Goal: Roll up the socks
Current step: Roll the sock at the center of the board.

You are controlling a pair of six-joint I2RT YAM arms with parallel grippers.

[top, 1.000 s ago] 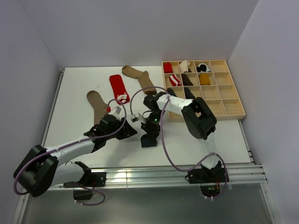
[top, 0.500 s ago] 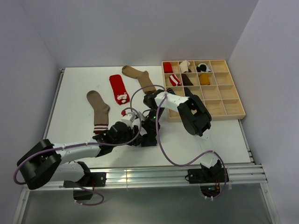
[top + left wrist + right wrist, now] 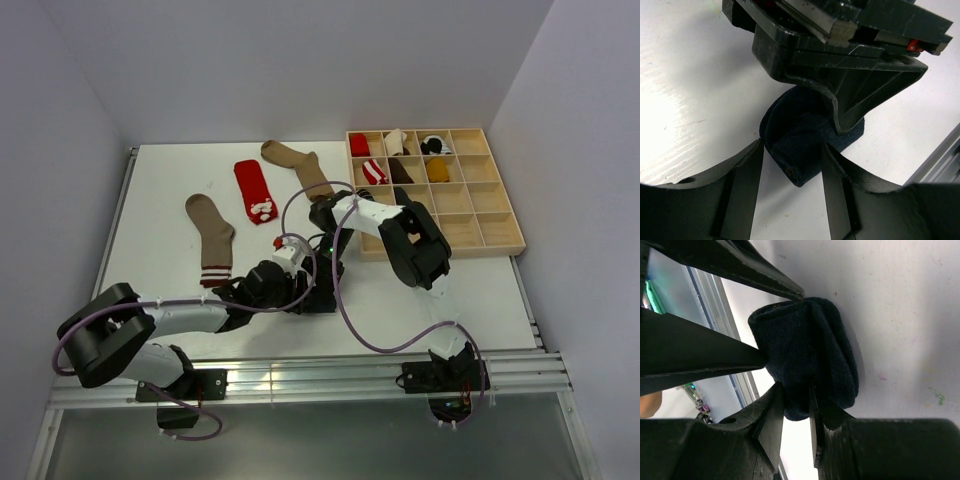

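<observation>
A rolled navy sock [image 3: 805, 340] rests on the white table [image 3: 170, 190]. My right gripper [image 3: 795, 388] is shut on a fold of its near end. The left gripper [image 3: 791, 150] is open, its fingers [image 3: 742, 185] on either side of the roll's [image 3: 800, 135] end without pressing it. In the top view both grippers meet at the table's front middle, left [image 3: 298, 290] and right [image 3: 322, 283], and they hide part of the roll. Lying flat farther back are a tan sock with a striped cuff [image 3: 212, 235], a red sock [image 3: 255, 190] and a brown sock [image 3: 300, 168].
A wooden compartment tray [image 3: 487, 215] sits at the back right, with several rolled socks in its far cells. The right arm's cable [image 3: 350, 320] loops over the table front. The metal rail [image 3: 330, 375] runs along the near edge.
The left arm has swung right, off the tan sock, up to the right gripper, and its jaws have widened around the navy roll. The right gripper kept its hold.
</observation>
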